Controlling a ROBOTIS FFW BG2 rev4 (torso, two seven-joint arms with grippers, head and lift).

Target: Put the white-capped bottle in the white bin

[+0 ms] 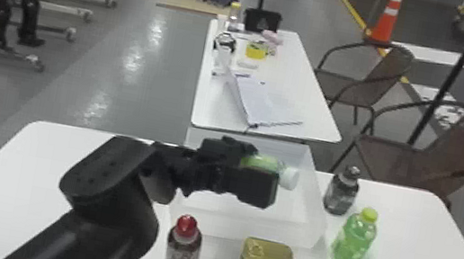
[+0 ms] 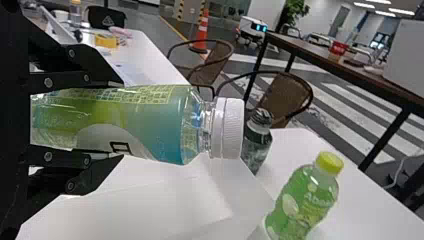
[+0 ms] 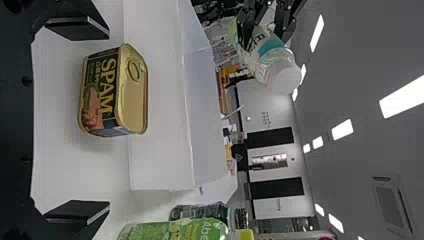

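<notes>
Left gripper (image 2: 122, 121), 2 fingers closed on the white-capped bottle (image 2: 162, 125), holds it above the white bin (image 1: 245, 228). Long axis near level, in line with the fingers, cap toward robot's right. Next, likely: lower, then release.

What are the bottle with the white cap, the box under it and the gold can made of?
The white-capped bottle looks like clear, shiny plastic: you see through its neck. The white bin seems to be cloudy, smooth plastic, because its walls let some light through. The can is probably metal, with a shiny gold lid and a pull ring.
</notes>
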